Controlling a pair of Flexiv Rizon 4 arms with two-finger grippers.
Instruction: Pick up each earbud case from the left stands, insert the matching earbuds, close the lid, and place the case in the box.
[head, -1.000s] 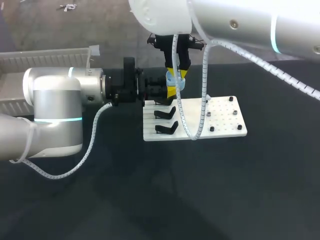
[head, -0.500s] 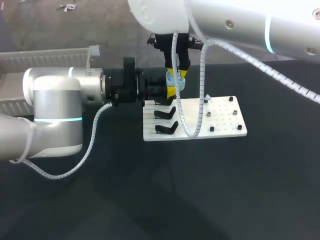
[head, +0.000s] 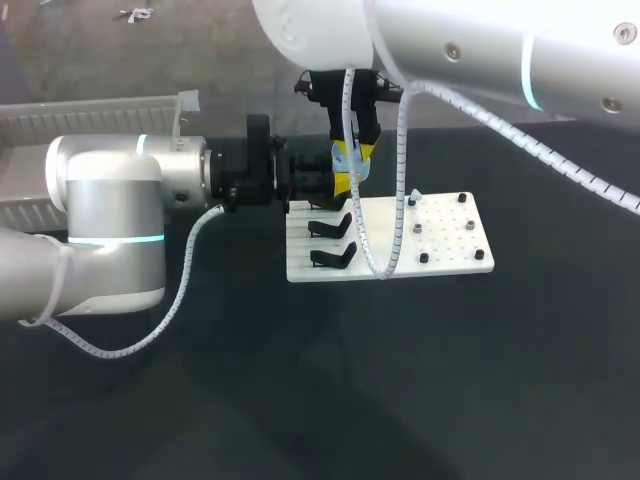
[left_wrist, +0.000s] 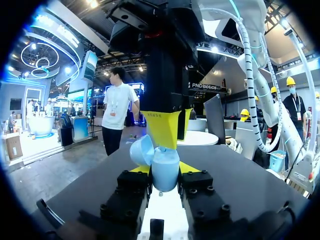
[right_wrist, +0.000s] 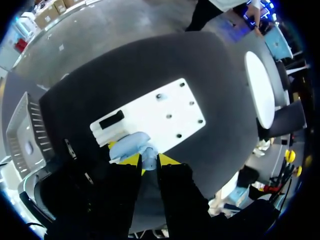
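Over black table (head: 300, 380), left pincer (left_wrist: 164, 171) grips blue case (left_wrist: 162, 161); right pincer (right_wrist: 148, 160) also grips something.

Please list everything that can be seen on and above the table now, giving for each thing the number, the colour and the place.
earbud case: one, light blue, lid open, held above the stand side of the board.
board: one, white, on the middle of the table.
stands: three in sight, black, empty, on the board's left part.
pegs: six, black, small, on the board's right part.
box: one, pale grey, at the table's far left.
table: one, dark.
left gripper: one, yellow tips, jaws shut on the earbud case from the left.
right gripper: one, yellow tips, pointing down at the earbud case.
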